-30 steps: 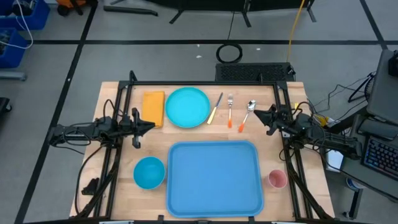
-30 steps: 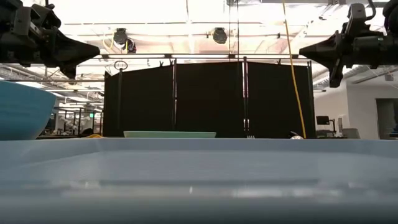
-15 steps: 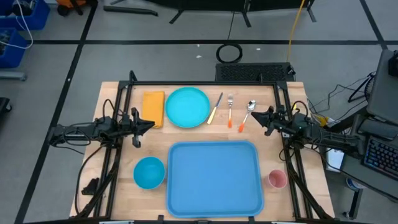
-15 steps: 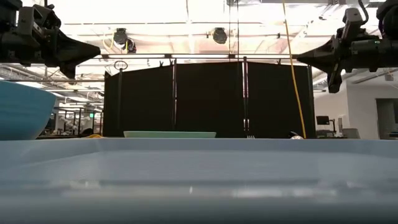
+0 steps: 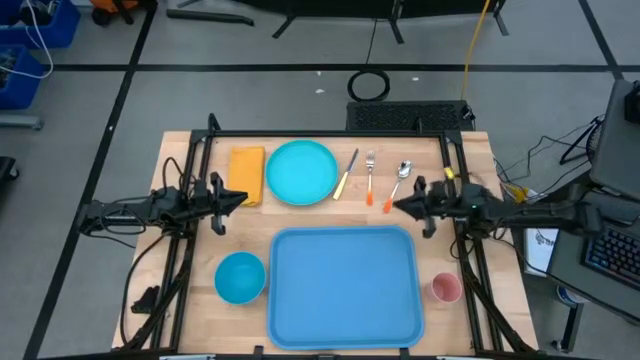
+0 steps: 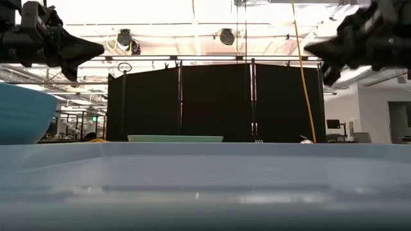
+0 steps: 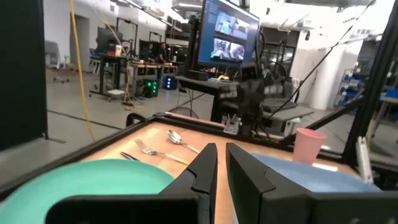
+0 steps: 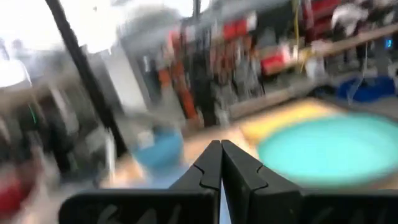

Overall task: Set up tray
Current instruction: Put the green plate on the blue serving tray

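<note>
Blue and flat, the tray (image 5: 344, 285) lies bare on the near middle of the wooden worktop (image 5: 190, 290), between a blue bowl (image 5: 240, 277) and a pink cup (image 5: 445, 289). Beyond it sit an orange napkin (image 5: 246, 173), a turquoise plate (image 5: 301, 172), a knife (image 5: 346, 173), a fork (image 5: 369, 178) and a spoon (image 5: 399, 181). Left hand (image 5: 240, 198) hovers near the napkin, fingers narrowly parted, holding nothing. Right hand (image 5: 400, 205) hangs just past the spoon's handle, fingers pressed together, empty.
</note>
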